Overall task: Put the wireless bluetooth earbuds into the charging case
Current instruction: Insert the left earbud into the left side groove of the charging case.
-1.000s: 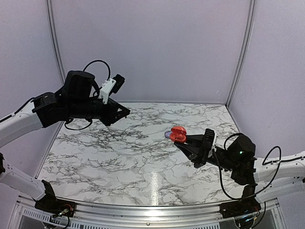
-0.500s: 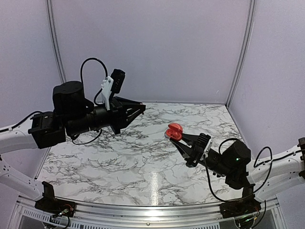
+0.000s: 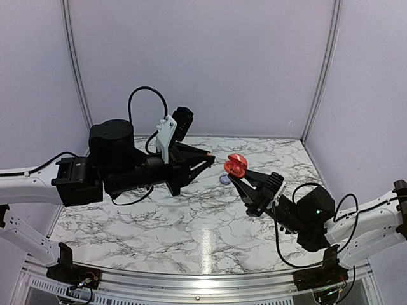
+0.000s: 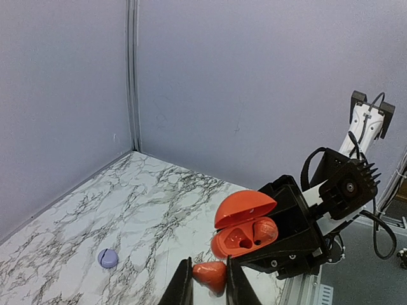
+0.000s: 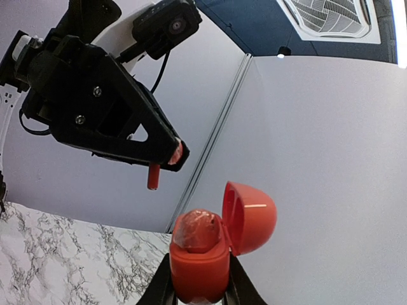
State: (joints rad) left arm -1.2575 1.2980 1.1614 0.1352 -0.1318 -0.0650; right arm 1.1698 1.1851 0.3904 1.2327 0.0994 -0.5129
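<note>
My left gripper [image 4: 208,291] is pinching a red earbud [image 4: 210,273] between its narrow-set fingertips, so the jaws are nearly closed with only the bud between them. My right gripper [image 5: 198,289] is clamping the base of the red charging case [image 4: 236,238] and presenting it in the air above the marble table [image 4: 146,210], with its lid [image 4: 245,204] hinged up and back.

What I am judging now is the line from the bud to the case. In the left wrist view the case is sitting just ahead of the fingertips and a little to the right, near but not touching, its open face turned toward my camera. A second earbud [image 4: 265,230] is already sitting in the far well, and the empty well [image 4: 240,241] is lying on the side of the case closest to the carried bud. In the right wrist view the bud's stem is hanging down and away from the left fingertips, roughly crosswise to the fingers, so I am reckoning it needs to point into that well before I push.

The left arm is reaching out nearly level toward the case; the right arm is angling up from low on its own side to meet it. A small lilac round piece [image 4: 107,257] is lying on the table just below and slightly left of the case in the top view.
</note>
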